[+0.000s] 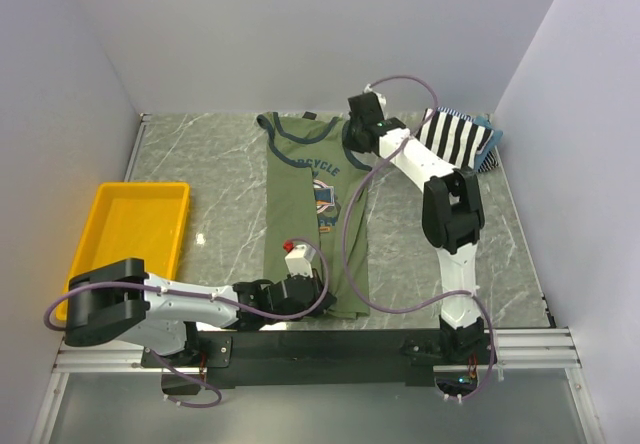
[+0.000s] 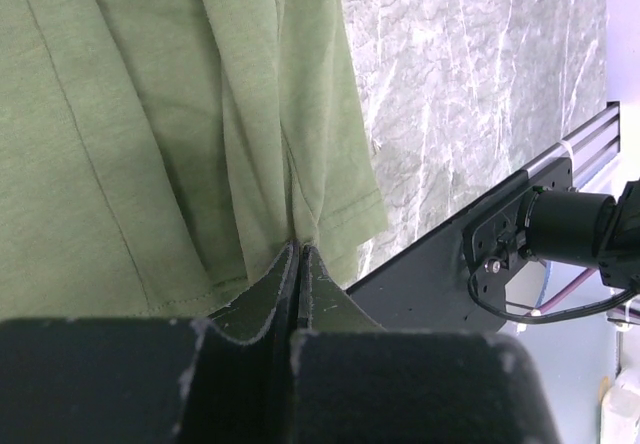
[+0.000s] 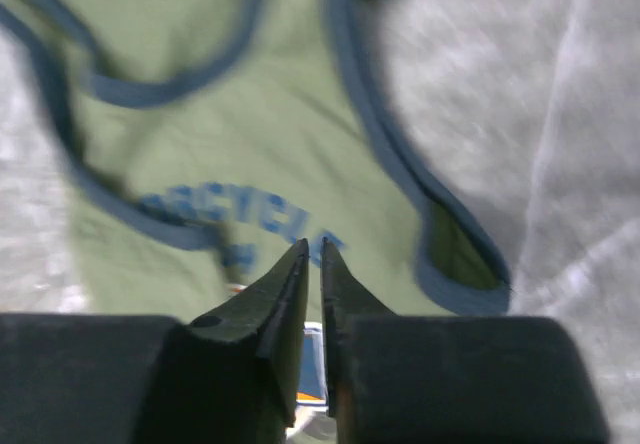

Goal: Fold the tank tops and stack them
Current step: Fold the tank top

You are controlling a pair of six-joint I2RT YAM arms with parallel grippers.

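Note:
The olive-green tank top (image 1: 315, 214) lies lengthwise on the marble table, neck at the far end, with navy trim and a blue chest graphic. My left gripper (image 1: 312, 289) is shut on its near hem; in the left wrist view the jaws (image 2: 298, 247) pinch the bunched green cloth (image 2: 150, 134) near a hem corner. My right gripper (image 1: 352, 144) hovers over the top's far right shoulder; its jaws (image 3: 311, 247) are nearly together with nothing between them, above the lettering and navy-trimmed armhole (image 3: 440, 254). The black-and-white striped tank top (image 1: 458, 139) lies folded on a stack at the far right.
A yellow plastic tray (image 1: 90, 234) stands at the left of the table. The right arm's base and the black mounting rail (image 2: 560, 229) sit just right of my left gripper. White walls close in on three sides.

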